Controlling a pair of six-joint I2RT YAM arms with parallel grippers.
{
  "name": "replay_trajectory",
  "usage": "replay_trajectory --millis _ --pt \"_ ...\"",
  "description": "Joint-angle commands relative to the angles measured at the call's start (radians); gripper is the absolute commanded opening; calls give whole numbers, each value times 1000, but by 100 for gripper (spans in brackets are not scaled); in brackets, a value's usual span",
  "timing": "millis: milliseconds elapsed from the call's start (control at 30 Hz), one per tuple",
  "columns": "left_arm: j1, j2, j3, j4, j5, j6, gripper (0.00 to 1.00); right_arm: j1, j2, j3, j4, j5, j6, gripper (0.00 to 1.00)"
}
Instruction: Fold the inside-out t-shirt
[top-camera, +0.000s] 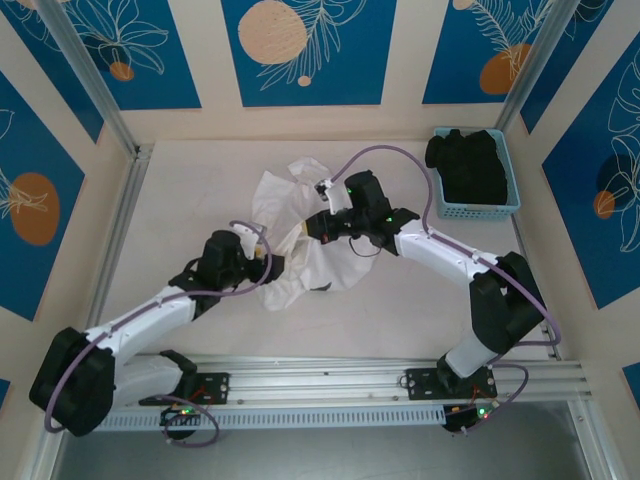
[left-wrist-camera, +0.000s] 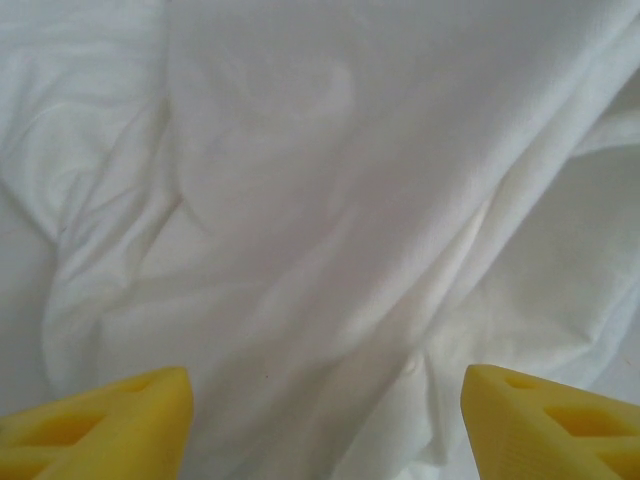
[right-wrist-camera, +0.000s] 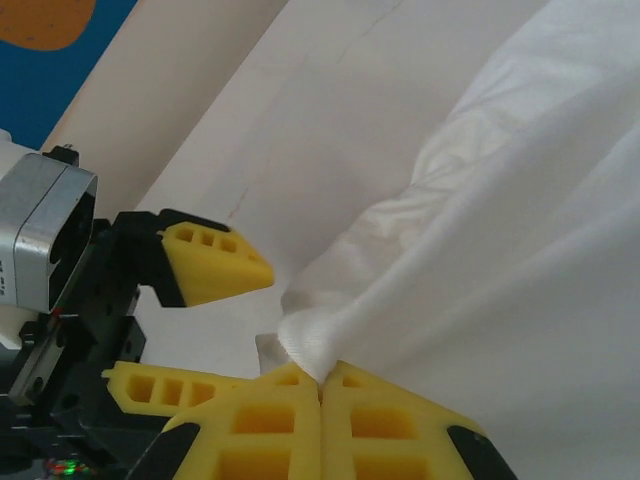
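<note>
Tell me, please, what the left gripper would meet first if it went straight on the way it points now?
Most likely the white t-shirt: wrinkled cloth lies straight ahead of the open left gripper, with nothing in between. How near it is, I cannot tell.

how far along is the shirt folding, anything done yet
Done: nothing yet. The white, wrinkled cotton t-shirt lies bunched on the pale table, with no neat fold visible. In hand: the right end effector is shut on a pinch of its fabric, and the left end effector is open close over the cloth. Left: spread it flat, then make every fold.
</note>
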Motion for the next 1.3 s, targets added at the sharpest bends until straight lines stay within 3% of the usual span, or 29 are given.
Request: replay_trajectory --millis 0,133,367,433,500,567,633,800,900,1000,1167,1267 --pt "-23 54 55 36 50 79 69 -14 -24 -20 7 -86 42 0" --pt "-33 144 97 50 59 80 65 -20 -21 -20 5 -102 55 0" --pt "-56 245 155 122 -21 67 64 -28 -17 -35 33 -174 85 0" --pt "-57 276 178 149 17 66 50 -36 -20 -43 33 -190 81 0" --pt "-55 289 200 137 81 61 28 -59 -37 -56 21 -187 66 0" --pt "-43 250 209 96 212 44 7 -90 -60 -66 -27 -123 38 1" --pt "-30 188 191 101 360 -20 1 -91 -66 -46 -115 7 -6 3" --pt "-20 48 111 170 556 -204 0 -55 -65 -35 -148 110 -60 7" --pt "-10 9 94 167 583 -248 0 -41 -86 -36 -168 134 -104 13" --pt "9 9 103 151 605 -269 0 -35 -153 -88 -157 127 -162 25" --pt "38 32 109 204 648 -336 0 -25 -321 -269 -56 84 -201 44" --pt "41 44 109 223 654 -349 0 13 -375 -356 26 70 -215 49"
